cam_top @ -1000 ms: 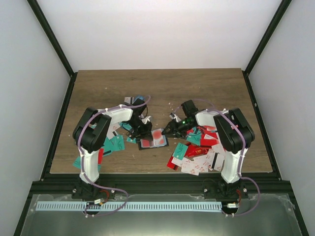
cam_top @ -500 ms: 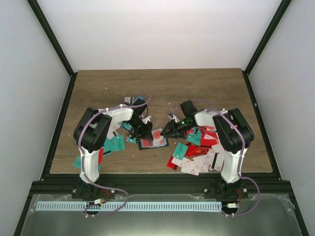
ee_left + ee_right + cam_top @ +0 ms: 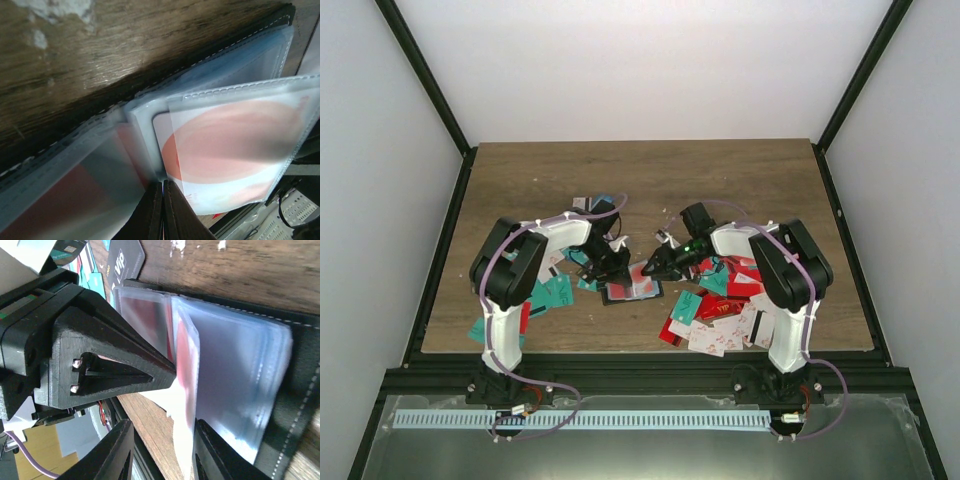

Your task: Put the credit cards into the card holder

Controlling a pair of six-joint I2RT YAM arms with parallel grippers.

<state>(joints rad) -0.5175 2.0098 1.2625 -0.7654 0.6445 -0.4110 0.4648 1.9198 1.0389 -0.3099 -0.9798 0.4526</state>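
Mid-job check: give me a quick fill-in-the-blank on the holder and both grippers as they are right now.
The card holder lies ___ on the table.
The left gripper is ___, its tip at the holder's clear sleeves.
The right gripper has a red-and-white ___ between its fingers.
Missing words: open; shut; card.

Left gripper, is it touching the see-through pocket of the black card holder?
Touching. The right wrist view shows the shut left gripper pressing its black tip on a clear plastic sleeve of the black folding card holder, no gap.
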